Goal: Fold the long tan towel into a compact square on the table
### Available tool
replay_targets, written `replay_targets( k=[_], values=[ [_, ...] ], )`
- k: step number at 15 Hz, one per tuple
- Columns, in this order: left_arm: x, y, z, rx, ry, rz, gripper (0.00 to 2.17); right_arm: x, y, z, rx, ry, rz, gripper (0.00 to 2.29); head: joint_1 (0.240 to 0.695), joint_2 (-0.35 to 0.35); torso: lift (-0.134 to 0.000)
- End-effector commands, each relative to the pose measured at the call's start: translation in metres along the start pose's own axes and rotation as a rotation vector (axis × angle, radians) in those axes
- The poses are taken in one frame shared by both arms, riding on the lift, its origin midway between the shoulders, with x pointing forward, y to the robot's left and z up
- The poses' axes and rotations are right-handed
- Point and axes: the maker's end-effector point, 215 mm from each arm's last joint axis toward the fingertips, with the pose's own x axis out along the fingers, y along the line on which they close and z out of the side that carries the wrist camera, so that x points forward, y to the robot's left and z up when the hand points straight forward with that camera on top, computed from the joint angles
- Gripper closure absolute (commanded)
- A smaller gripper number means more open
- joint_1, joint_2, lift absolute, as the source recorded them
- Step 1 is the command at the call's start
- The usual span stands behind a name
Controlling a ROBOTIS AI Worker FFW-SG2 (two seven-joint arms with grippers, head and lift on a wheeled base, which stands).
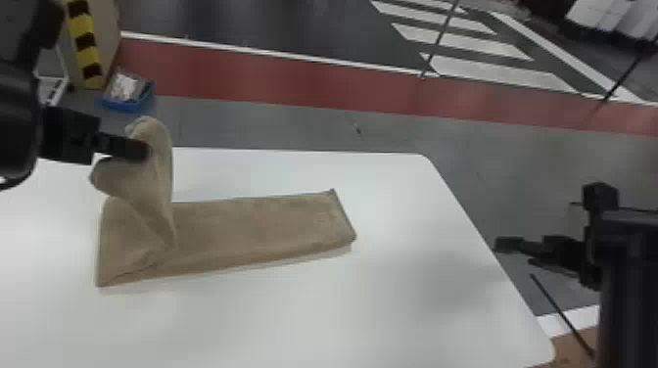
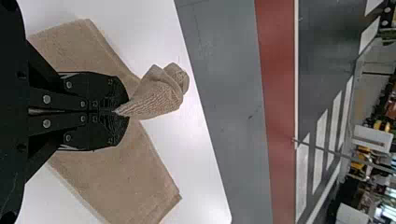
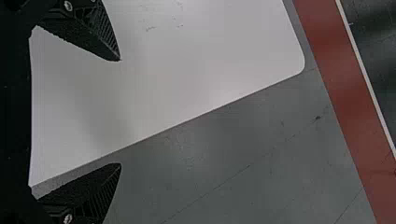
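Left arm [image 1: 17,117]: black, smooth, rounded
Cable [image 1: 18,183]: thin, black, curved
Left gripper [image 1: 138,150]: black plates, round silver screws
Right arm [image 1: 631,274]: black, boxy
Right fingers [image 3: 95,35]: black, tapered, ribbed

The head view looks forward and down over the counter [image 1: 391,303]; both wrist views, turned sideways, look from nearer. Head and left wrist views share the towel [image 1: 259,220] and red strip [image 1: 293,80].

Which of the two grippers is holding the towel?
The left gripper: it is shut on the towel, while the right gripper is open and empty.
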Motion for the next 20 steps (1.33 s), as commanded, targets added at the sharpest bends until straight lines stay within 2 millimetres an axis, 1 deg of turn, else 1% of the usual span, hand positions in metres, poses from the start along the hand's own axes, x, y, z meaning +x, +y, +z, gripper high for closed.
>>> replay_targets(
  k=[1, 2, 4, 6, 7, 10, 12, 14, 15, 16, 17, 18, 20],
  values=[
    [0.018, 0.002, -0.023, -0.012, 0.072, 0.027, 2.14, -0.002, -0.004, 0.001, 0.002, -0.003, -0.003, 0.08, 0.695, -0.350, -0.125],
    [0.021, 0.004, -0.026, -0.012, 0.081, 0.036, 2.14, -0.002, -0.004, 0.001, 0.002, -0.003, -0.003, 0.08, 0.695, -0.350, -0.125],
    [0.023, 0.002, -0.027, -0.005, 0.086, 0.036, 2.14, -0.003, -0.005, 0.001, 0.003, -0.002, -0.008, 0.08, 0.695, -0.350, -0.125],
    [0.026, -0.007, -0.030, 0.007, 0.094, 0.018, 2.14, -0.003, -0.008, 0.004, -0.003, -0.005, -0.008, 0.08, 0.695, -0.350, -0.125],
    [0.027, -0.011, -0.034, 0.011, 0.101, 0.011, 2.14, -0.002, -0.009, 0.005, -0.009, -0.006, -0.009, 0.08, 0.695, -0.350, -0.125],
    [0.036, -0.031, -0.048, 0.056, 0.133, -0.008, 2.14, 0.001, -0.011, 0.008, -0.025, -0.011, -0.009, 0.08, 0.695, -0.350, -0.125],
    [0.040, -0.040, -0.053, 0.090, 0.148, 0.001, 2.14, 0.001, -0.013, 0.008, -0.027, -0.012, -0.010, 0.08, 0.695, -0.350, -0.125],
    [0.044, -0.046, -0.055, 0.121, 0.158, 0.016, 2.14, 0.001, -0.014, 0.003, -0.024, -0.006, -0.007, 0.08, 0.695, -0.350, -0.125],
    [0.047, -0.049, -0.056, 0.144, 0.164, 0.033, 2.10, 0.001, -0.016, 0.002, -0.022, -0.005, -0.008, 0.08, 0.695, -0.350, -0.125],
    [0.050, -0.051, -0.057, 0.163, 0.166, 0.052, 1.70, 0.001, -0.016, 0.000, -0.020, -0.003, -0.008, 0.08, 0.695, -0.350, -0.125],
    [0.055, -0.060, -0.060, 0.185, 0.166, 0.060, 0.60, 0.000, -0.017, 0.001, -0.020, -0.004, -0.009, 0.08, 0.695, -0.350, -0.125],
    [0.056, -0.064, -0.061, 0.202, 0.162, 0.074, 0.00, 0.000, -0.017, 0.001, -0.016, -0.005, -0.006, 0.08, 0.695, -0.350, -0.125],
    [0.053, -0.071, -0.059, 0.234, 0.138, 0.106, 0.00, -0.008, -0.014, 0.008, -0.008, -0.022, 0.010, 0.08, 0.695, -0.350, -0.125]
  ],
)
